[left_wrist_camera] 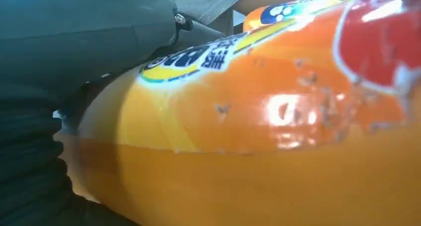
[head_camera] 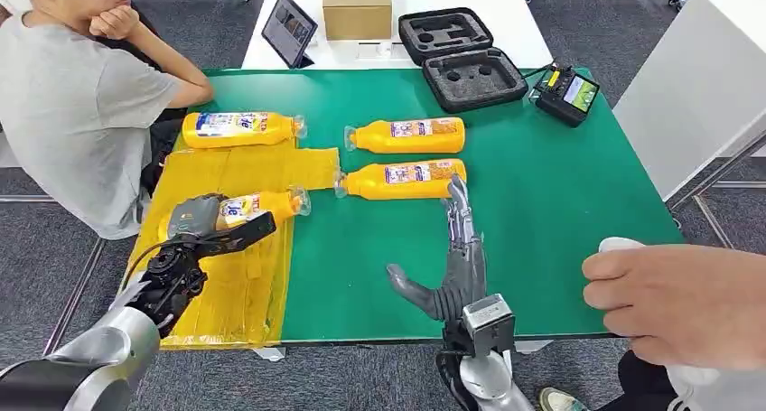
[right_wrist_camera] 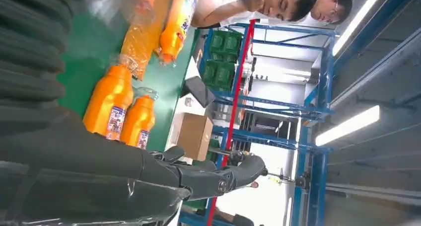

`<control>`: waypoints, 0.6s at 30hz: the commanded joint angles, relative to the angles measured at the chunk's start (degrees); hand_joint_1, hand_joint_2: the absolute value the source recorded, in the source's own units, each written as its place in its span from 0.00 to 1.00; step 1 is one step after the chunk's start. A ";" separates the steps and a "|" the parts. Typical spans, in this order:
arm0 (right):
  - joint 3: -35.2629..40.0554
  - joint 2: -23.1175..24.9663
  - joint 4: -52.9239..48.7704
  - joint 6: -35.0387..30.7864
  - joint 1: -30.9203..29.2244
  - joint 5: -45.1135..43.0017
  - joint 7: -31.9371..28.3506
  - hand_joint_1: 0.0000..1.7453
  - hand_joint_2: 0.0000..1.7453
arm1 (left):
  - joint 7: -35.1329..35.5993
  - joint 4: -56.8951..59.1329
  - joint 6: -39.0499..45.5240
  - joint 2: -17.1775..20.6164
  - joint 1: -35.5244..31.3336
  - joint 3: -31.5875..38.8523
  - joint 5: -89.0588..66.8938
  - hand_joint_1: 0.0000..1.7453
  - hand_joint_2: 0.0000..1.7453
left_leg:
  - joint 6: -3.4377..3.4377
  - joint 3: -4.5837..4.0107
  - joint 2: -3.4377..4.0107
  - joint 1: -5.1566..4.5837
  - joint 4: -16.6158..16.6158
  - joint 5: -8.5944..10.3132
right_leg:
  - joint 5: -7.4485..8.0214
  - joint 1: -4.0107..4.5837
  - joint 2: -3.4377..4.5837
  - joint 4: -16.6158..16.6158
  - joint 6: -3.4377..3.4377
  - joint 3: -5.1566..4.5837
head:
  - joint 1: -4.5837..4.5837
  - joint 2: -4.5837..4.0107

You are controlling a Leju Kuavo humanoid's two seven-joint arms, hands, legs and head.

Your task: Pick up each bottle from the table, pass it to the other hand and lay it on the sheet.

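A bottle (head_camera: pixel 257 207) is gripped by the left hand (head_camera: pixel 200 219) over the yellow sheet (head_camera: pixel 237 248), its cap end turned toward the sheet's inner edge; in the left wrist view the orange body is seen pressed close against the hand. It is judged that this bottle is being laid down beside the one (head_camera: pixel 239 129) already resting along the sheet's far edge. The right hand (head_camera: pixel 456 262) is held spread and empty above the green worktop (head_camera: pixel 560 185), its fingertips just at the nearer of two bottles (head_camera: pixel 402 179) lying on their sides on the bare green, the farther one (head_camera: pixel 406 135) parallel behind it. That placing is taken as readiness for the next pick. Open sheet is left toward the robot for more bottles, though its near edge hangs at the worktop's rim. A person's arm (head_camera: pixel 135 77) rests near the sheet's far corner, and another person's hand (head_camera: pixel 677 303) is close at the worktop's right edge, so room there is tight.
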 commanded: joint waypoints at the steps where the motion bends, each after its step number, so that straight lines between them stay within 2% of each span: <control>1: -2.20 1.53 5.92 -0.08 -2.77 -0.72 0.11 0.00 1.00 | 2.41 5.36 -1.62 -0.04 -2.24 -1.14 -3.00 0.91 1.00 | -0.06 0.18 -0.02 0.01 -0.03 -0.06 | -0.05 0.00 0.06 -0.02 -0.04 0.16 | 0.00 0.00; 2: -2.20 1.53 5.92 -0.08 -2.77 -0.72 0.11 0.00 1.00 | 2.41 5.36 -1.62 -0.04 -2.24 -1.14 -3.00 0.92 1.00 | -0.04 0.11 0.01 0.02 -0.02 -0.04 | -0.02 0.02 0.06 -0.03 -0.03 0.10 | 0.00 0.00; 7: -2.56 1.84 6.60 -0.54 -2.94 -0.83 0.11 0.00 1.00 | 3.07 5.50 -1.68 -0.25 -2.09 -2.47 -4.43 0.77 1.00 | -0.06 0.20 0.01 0.02 -0.04 -0.06 | -0.04 0.02 0.08 -0.03 -0.05 0.17 | 0.00 0.00; 17: -2.56 1.84 6.60 -0.54 -2.94 -0.83 0.11 0.00 1.00 | 3.07 5.50 -1.68 -0.25 -2.09 -2.47 -4.43 0.77 1.00 | -0.04 0.14 0.01 0.01 -0.03 -0.04 | -0.03 0.00 0.07 -0.02 -0.03 0.12 | 0.00 0.00; 18: -2.63 1.84 6.68 -0.69 -2.93 -0.77 0.11 0.00 1.00 | 3.17 5.51 -1.62 -0.22 -2.01 -2.82 -4.82 0.58 1.00 | -0.06 0.23 0.01 0.02 -0.03 -0.08 | -0.06 0.01 0.10 -0.03 -0.04 0.20 | 0.00 0.00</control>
